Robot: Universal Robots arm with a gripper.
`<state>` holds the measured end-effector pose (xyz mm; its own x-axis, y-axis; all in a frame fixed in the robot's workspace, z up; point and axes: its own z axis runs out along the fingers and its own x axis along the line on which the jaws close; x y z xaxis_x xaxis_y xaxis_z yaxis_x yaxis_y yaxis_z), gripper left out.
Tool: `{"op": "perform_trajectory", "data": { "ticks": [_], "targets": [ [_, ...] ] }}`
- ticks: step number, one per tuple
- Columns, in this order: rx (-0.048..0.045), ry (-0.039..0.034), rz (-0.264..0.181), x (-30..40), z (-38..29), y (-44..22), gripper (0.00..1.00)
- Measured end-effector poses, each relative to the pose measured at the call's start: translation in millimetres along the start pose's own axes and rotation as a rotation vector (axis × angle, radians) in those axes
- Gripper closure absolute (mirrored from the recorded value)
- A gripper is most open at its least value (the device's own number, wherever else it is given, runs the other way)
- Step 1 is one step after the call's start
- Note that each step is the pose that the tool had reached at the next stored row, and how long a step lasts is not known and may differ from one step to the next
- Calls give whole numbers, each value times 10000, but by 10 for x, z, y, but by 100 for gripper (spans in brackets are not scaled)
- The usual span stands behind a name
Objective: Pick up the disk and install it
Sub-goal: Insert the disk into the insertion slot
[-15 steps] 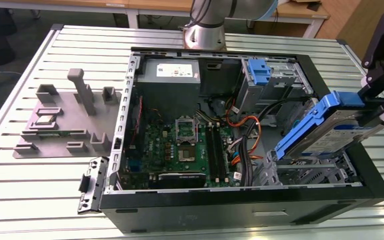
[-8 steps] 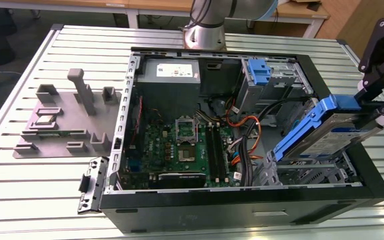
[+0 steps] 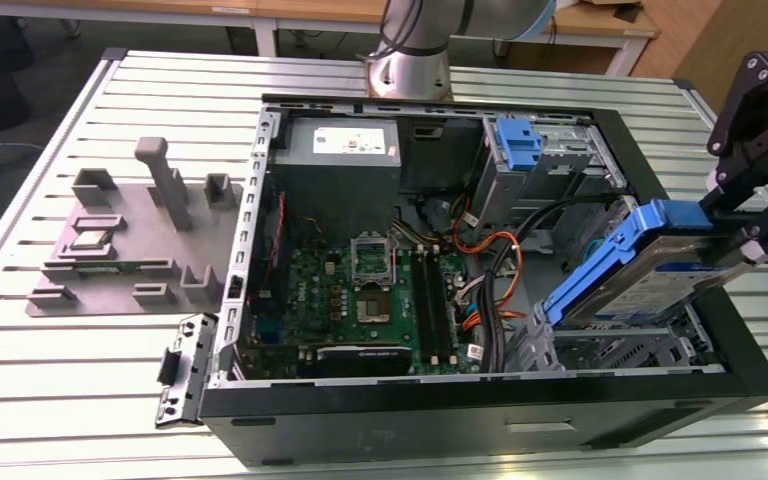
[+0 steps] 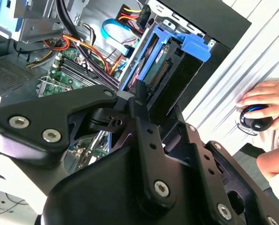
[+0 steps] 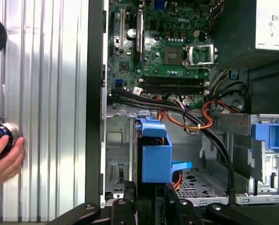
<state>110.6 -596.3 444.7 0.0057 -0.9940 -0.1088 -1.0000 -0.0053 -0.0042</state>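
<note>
Slatted metal table [image 3: 64, 380], one open computer case [image 3: 491, 425] on it. One gripper [image 3: 747, 238] at case's 3 o'clock edge in exterior view, pinched tight on one disk [image 3: 631, 280] (blue-framed end). Disk is tilted, long axis 8-to-2 o'clock, low end inside case. One hand [image 4: 266, 101] beside case.

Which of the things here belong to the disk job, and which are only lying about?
Belong to the job: the disk, held tilted in the gripper; the open computer case.
Lying about: grey holder block; power-supply box; a person's hand outside the case.
</note>
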Motion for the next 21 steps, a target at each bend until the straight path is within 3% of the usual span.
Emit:
{"op": "perform_trajectory", "data": {
  "ticks": [21],
  "targets": [
    [0, 0, 1, 47, 379, 2, 65]
  ]
}}
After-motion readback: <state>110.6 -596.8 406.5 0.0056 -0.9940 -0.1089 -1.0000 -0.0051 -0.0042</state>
